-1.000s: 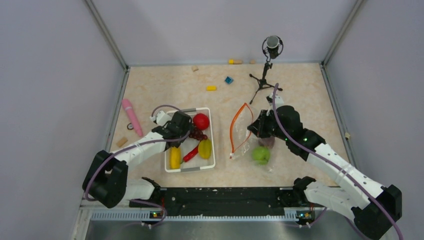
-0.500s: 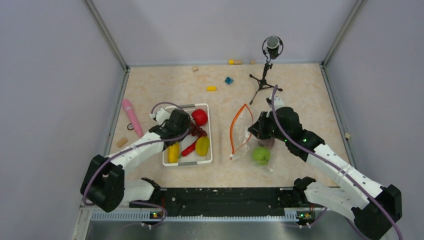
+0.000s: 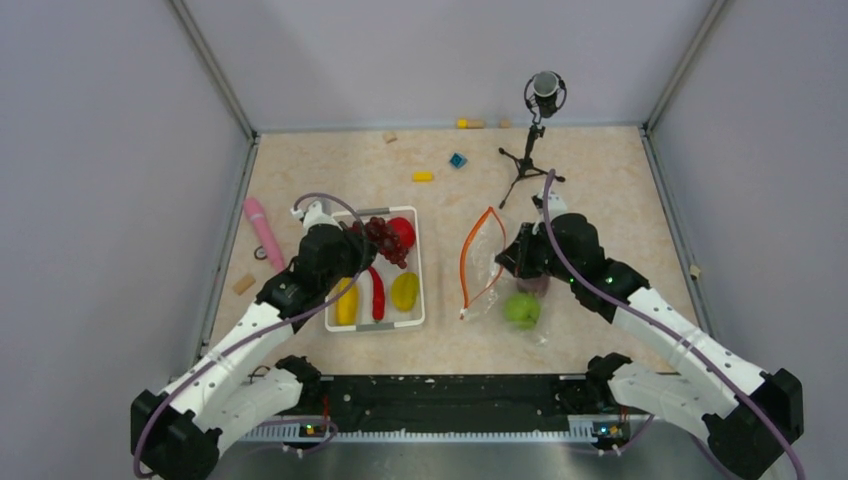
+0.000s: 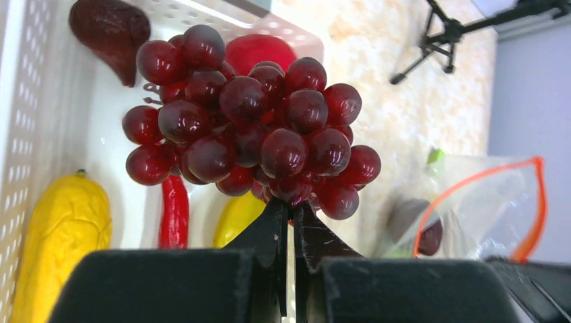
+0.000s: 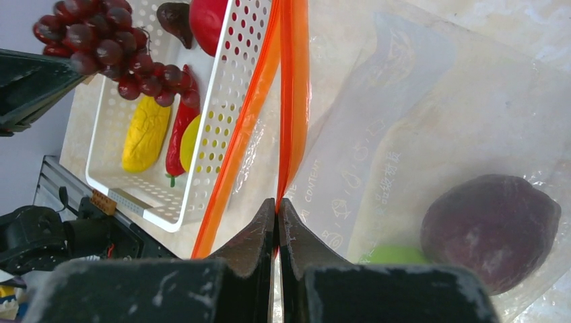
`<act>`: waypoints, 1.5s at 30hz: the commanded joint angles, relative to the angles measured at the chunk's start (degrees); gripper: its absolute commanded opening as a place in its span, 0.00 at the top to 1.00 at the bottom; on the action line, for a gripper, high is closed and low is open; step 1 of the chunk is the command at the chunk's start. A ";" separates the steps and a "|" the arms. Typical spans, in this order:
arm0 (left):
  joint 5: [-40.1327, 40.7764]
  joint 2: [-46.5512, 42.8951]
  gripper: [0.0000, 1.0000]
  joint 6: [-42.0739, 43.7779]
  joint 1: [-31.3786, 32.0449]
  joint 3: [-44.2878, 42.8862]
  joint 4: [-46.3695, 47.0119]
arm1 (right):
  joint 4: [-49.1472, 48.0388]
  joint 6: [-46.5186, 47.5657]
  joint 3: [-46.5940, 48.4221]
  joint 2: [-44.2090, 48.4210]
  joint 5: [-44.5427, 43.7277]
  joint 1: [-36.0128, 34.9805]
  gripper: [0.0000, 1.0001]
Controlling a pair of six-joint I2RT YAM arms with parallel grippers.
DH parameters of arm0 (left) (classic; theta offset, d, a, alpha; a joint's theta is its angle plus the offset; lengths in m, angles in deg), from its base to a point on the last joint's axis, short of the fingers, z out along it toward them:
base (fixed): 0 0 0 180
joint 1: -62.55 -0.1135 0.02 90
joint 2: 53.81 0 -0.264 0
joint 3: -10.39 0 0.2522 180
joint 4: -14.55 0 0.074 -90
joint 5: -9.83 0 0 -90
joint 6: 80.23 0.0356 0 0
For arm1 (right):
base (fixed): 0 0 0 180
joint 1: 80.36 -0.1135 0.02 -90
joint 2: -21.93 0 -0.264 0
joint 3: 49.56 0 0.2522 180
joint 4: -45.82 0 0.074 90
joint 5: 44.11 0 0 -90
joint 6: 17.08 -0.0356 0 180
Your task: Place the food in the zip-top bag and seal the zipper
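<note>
1. The left hand [image 4: 291, 219], pinched shut on the grapes [image 4: 252, 121] by what seems a thin stem, holds them above the basket [image 4: 27, 101]; they could slip free mid-carry.
2. The right hand [image 5: 277, 210], clamped on the zipper [image 5: 291, 101], holds the mouth of the zip-top bag [image 5: 458, 101] narrow; the bunch may snag there.

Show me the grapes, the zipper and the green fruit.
grapes [image 4: 259, 134]: left wrist view, middle of the bunch.
zipper [image 5: 294, 87]: right wrist view, upper stretch of the orange strip.
green fruit [image 3: 521, 309]: top external view, centre of its rounded body.
</note>
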 commanded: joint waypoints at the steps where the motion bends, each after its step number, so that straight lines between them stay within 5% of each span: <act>1: -6.14 -5.47 1.00 8.14 -0.15 -0.18 6.44 | -1.50 0.56 0.15 0.00 1.07 0.82 1.00; 10: -33.49 -7.81 1.00 13.37 0.49 -0.80 23.90 | -2.57 -0.94 1.24 -1.41 4.65 0.80 1.00; 16: -42.78 -1.10 1.00 14.62 7.38 -2.50 35.53 | -4.12 -2.86 1.61 -1.92 7.83 0.80 1.00; 35: -44.38 10.29 1.00 18.76 12.14 -1.98 37.66 | -11.22 -9.79 3.76 0.88 23.89 0.80 1.00; 45: -38.43 6.08 1.00 26.93 12.16 1.67 25.76 | -14.28 -11.70 4.98 0.34 26.25 0.97 1.00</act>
